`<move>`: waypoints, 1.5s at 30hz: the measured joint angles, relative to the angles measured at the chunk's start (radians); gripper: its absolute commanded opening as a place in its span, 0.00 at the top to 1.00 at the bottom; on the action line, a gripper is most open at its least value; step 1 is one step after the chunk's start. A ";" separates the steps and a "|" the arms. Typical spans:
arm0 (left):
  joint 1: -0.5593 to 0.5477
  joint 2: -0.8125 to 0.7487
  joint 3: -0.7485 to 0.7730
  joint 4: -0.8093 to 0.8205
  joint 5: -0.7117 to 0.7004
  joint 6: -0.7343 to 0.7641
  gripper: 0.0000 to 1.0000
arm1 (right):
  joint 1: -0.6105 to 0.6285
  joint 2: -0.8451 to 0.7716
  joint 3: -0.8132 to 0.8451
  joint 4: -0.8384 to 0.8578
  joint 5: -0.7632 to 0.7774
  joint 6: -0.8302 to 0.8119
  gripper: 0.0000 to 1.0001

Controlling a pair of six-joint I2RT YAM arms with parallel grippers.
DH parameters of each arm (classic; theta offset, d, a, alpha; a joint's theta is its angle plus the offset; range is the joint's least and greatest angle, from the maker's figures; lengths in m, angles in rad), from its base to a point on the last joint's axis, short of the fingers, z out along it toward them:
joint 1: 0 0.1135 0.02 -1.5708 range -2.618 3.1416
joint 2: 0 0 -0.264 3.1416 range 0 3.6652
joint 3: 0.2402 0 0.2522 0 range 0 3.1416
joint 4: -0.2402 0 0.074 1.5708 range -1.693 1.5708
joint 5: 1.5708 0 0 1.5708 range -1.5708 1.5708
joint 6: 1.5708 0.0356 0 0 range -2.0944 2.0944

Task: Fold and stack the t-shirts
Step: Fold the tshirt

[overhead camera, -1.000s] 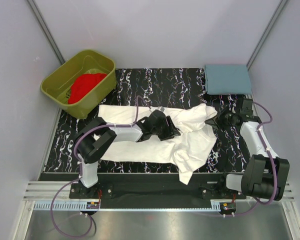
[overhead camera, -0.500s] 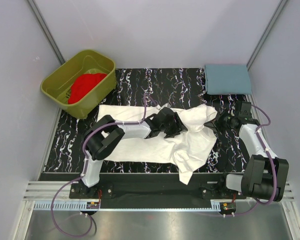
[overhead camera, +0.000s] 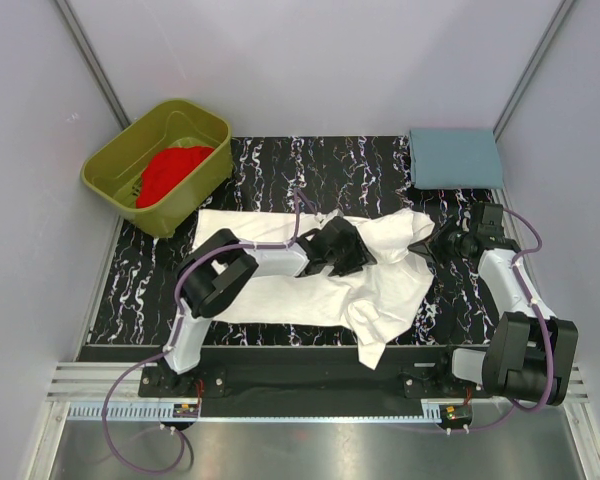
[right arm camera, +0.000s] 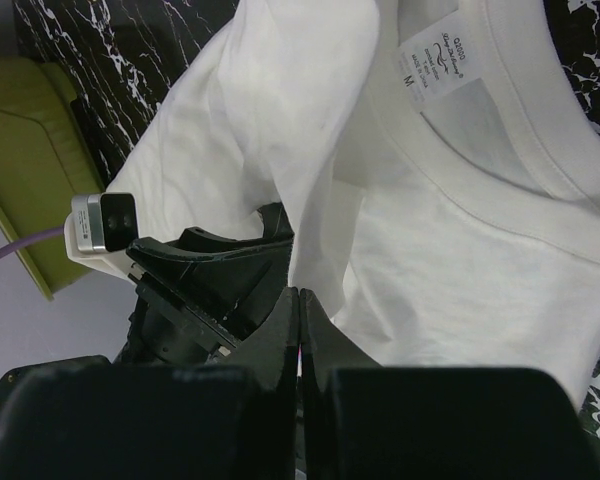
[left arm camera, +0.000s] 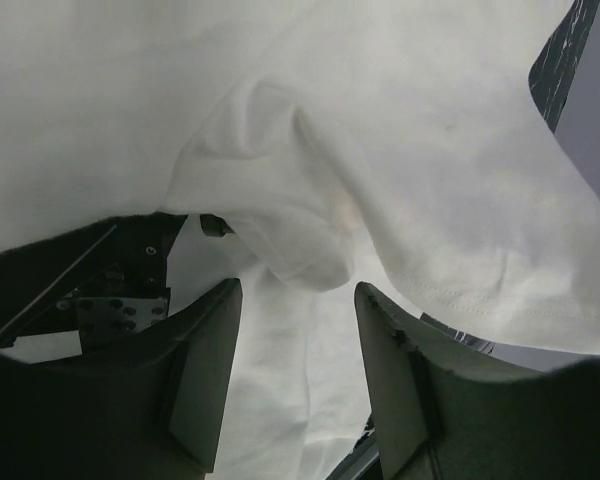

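White t-shirt (overhead camera: 310, 290) lay spread and rumpled across the middle of the black marbled table (overhead camera: 380, 165), long side left to right, one end trailing toward the lower edge of the overhead frame. I had the left gripper (left arm camera: 298, 295) out over its centre, jaws apart, and in the wrist view a soft fold of the white cloth bulged just at the tips without being pinched. My right gripper (right arm camera: 300, 300) sat at the shirt's right edge with its fingers pressed together, and the cloth's creases ran down to those tips, so I read it as clamped on the edge. In that wrist view the collar and its neck label (right arm camera: 427, 66) showed at the upper right. The red t-shirt (overhead camera: 172, 172) was bundled inside the olive-green tub (overhead camera: 115, 185) at the upper left. A grey-blue folded cloth (overhead camera: 455, 157) rested at the table's upper right corner, just beyond the right arm.
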 measured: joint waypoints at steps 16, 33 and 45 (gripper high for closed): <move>0.000 0.020 0.035 -0.078 -0.021 -0.014 0.85 | 0.000 -0.001 -0.013 0.007 0.001 0.000 1.00; 0.001 0.022 0.097 -0.140 -0.068 -0.003 0.52 | 0.000 -0.001 -0.016 0.008 0.000 -0.001 1.00; 0.000 0.047 0.110 -0.142 -0.076 -0.037 0.64 | 0.000 -0.001 -0.024 0.022 0.000 -0.001 1.00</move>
